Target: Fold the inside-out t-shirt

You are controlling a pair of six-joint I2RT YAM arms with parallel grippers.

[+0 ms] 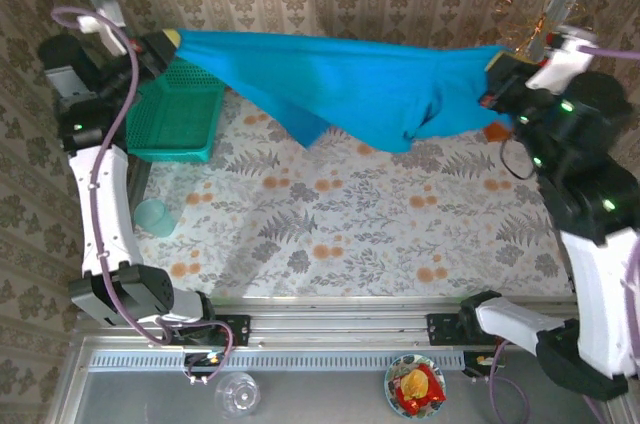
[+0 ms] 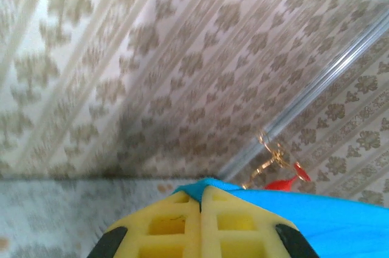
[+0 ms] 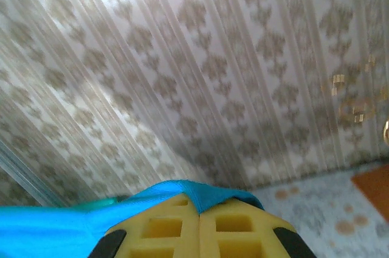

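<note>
Hanging across the upper part of the top view, the inside-out t-shirt [image 1: 350, 84] is strung out between both arms like washing on a line, lifted off the floral table [image 1: 330, 234]. The left gripper [image 1: 163, 42], in the upper left of the frame, is clenched on one end of the cloth. The right gripper [image 1: 495, 64], in the upper right, is clamped on the other end.

In the left wrist view the yellow fingers [image 2: 170, 224] are pressed flat together at the bottom of the frame, with a bit of blue cloth pinched at their tips and more trailing off to the lower right. It's the same in the right wrist view, except the cloth runs off to the lower left.

The shirt sags in the middle, with two folds drooping toward the table. A teal mesh basket [image 1: 175, 119] sits below its left end, and a pale cup [image 1: 153, 216] stands on the table at the left edge of the frame.
</note>
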